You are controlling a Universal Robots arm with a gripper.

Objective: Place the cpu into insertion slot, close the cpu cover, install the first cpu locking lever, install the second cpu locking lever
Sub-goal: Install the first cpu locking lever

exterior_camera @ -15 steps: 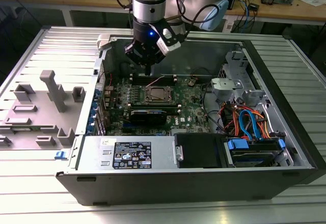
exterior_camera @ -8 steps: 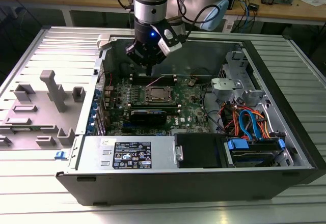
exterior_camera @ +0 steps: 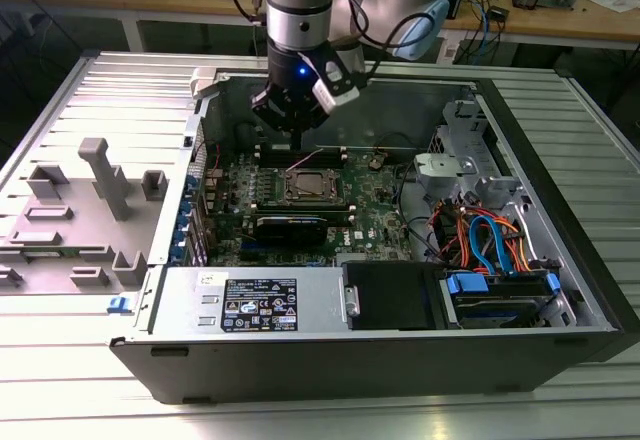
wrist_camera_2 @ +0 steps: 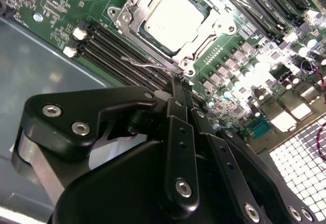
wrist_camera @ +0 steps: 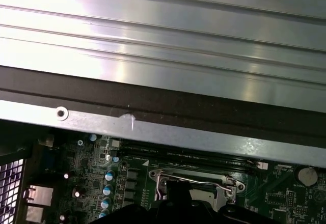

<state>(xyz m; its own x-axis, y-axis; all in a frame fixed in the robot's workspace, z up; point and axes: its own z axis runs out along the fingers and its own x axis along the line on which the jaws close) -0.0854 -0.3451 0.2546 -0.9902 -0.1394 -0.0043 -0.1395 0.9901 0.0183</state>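
Here, pinched-together empty claw [wrist_camera_2: 179, 84] beside cpu cover [wrist_camera_2: 216, 28].

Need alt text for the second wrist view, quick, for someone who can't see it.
The black tool is beside a wire lever at the socket's edge. The silver cpu sits in the insertion slot with the cpu cover closed around it, on the green motherboard.
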